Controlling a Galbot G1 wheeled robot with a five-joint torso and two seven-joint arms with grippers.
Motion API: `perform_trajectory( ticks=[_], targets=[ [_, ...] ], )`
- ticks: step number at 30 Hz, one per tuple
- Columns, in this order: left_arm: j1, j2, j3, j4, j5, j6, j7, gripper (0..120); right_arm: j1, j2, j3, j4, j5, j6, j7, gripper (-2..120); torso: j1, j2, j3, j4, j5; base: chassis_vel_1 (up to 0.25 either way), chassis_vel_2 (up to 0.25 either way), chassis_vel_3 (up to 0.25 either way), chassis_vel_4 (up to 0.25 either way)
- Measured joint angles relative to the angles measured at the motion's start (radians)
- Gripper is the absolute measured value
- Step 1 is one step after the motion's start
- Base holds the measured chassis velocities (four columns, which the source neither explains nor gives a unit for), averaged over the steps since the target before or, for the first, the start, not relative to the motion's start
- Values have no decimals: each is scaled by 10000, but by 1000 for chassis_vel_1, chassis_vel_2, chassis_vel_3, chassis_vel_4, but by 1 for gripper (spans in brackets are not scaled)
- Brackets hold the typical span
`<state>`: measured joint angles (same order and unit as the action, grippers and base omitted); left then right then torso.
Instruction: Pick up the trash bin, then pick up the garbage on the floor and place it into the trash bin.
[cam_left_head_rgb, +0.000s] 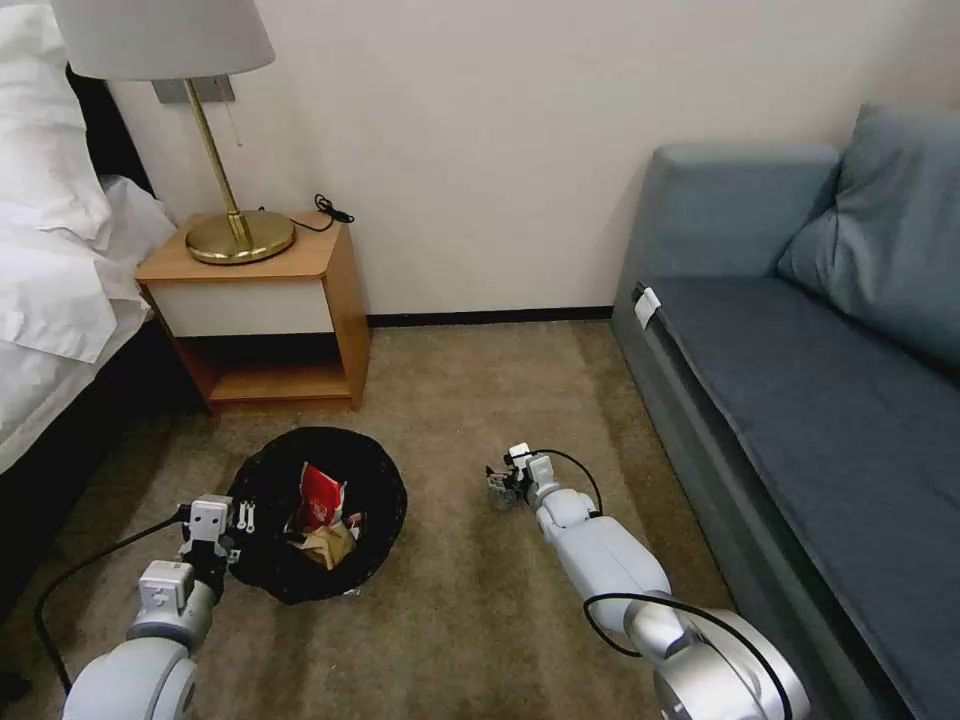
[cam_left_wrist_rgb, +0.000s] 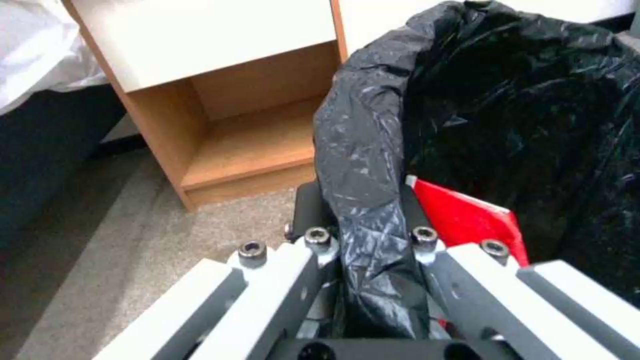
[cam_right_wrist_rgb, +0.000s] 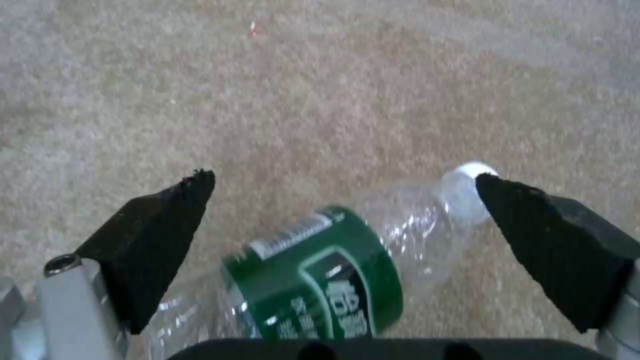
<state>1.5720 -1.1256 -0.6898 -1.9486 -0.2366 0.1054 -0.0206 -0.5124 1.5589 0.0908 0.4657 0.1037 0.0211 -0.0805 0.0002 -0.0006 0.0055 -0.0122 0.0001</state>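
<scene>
The trash bin (cam_left_head_rgb: 372, 470), lined with a black bag (cam_left_wrist_rgb: 507, 100), sits low over the carpet at the lower left. My left gripper (cam_left_head_rgb: 245, 516) is shut on its left rim, with the bag pinched between the fingers (cam_left_wrist_rgb: 319, 235). Inside lie a red-and-white packet (cam_left_head_rgb: 320, 497) and crumpled brown paper (cam_left_head_rgb: 330, 546). Of the garbage, a clear bottle (cam_right_wrist_rgb: 313, 265) with a green label and white cap lies on the carpet. My right gripper (cam_left_head_rgb: 500, 486) is down at the floor over it, open, with one finger on each side of the bottle (cam_right_wrist_rgb: 160, 215).
A wooden nightstand (cam_left_head_rgb: 255, 300) with a brass lamp (cam_left_head_rgb: 238, 235) stands behind the bin. A bed (cam_left_head_rgb: 50, 280) runs along the left and a blue sofa (cam_left_head_rgb: 800, 380) along the right. Brown carpet (cam_left_head_rgb: 460, 400) lies between them.
</scene>
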Motion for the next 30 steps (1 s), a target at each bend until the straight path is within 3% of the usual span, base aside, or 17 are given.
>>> perform_trajectory(
  ticks=[30],
  targets=[
    [204,-62,64,-345,-216,-199,105,5,196,499,1033,-1045,-964,-380,-168,100,0,0,0,1,0,0,0,0,0]
  ],
)
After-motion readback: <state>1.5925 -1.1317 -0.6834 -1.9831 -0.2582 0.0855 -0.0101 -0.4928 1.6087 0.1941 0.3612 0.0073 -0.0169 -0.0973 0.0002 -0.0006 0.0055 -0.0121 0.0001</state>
